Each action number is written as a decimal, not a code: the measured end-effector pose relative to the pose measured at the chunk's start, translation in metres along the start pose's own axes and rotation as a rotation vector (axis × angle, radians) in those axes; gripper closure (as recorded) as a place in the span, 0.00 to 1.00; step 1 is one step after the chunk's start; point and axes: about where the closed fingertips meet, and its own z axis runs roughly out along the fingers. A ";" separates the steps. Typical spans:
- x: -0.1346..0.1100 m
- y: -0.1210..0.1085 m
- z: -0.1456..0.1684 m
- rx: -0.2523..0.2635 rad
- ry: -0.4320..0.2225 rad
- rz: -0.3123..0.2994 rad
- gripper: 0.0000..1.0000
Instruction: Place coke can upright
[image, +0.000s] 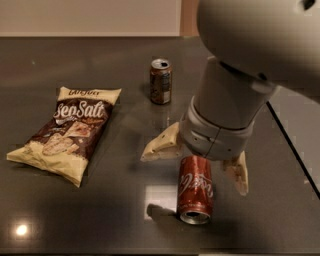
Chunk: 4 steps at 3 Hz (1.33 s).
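The red coke can lies on its side on the dark table, its silver top pointing toward the front edge. My gripper hangs right over the can's far end, open. One tan finger sits to the can's left and the other tan finger to its right, so the fingers straddle the can without closing on it. The grey arm hardly hides the can's far end.
A darker brown can with a silver top stands upright at the back middle. A sea salt chip bag lies flat on the left. The table's right edge runs diagonally past the arm.
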 end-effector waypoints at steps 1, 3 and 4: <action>-0.005 0.001 0.015 -0.027 0.003 -0.013 0.00; -0.008 0.009 0.039 -0.103 0.044 -0.059 0.00; -0.005 0.014 0.047 -0.140 0.062 -0.076 0.15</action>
